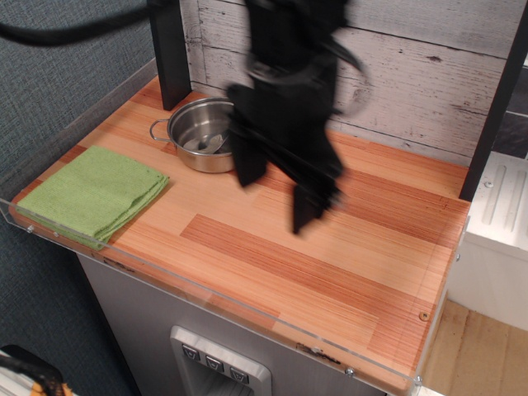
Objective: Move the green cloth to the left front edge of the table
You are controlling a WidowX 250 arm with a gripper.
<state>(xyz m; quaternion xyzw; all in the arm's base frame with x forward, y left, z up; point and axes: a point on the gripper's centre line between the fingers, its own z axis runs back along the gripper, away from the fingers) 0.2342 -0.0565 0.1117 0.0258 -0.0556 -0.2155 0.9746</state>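
Note:
The green cloth [95, 194] lies flat and folded at the left front corner of the table [330, 272], against the clear acrylic rim. My gripper [276, 194], black and motion-blurred, hangs over the middle of the table, well to the right of the cloth and apart from it. Its two fingers [247, 169] stand apart with bare wood showing between them, and it holds nothing.
A steel pot [194, 136] stands at the back left, partly hidden behind my arm, with a spoon's bowl [208, 145] showing inside. A black post [169, 49] rises behind the pot. The white plank wall [412, 74] closes the back.

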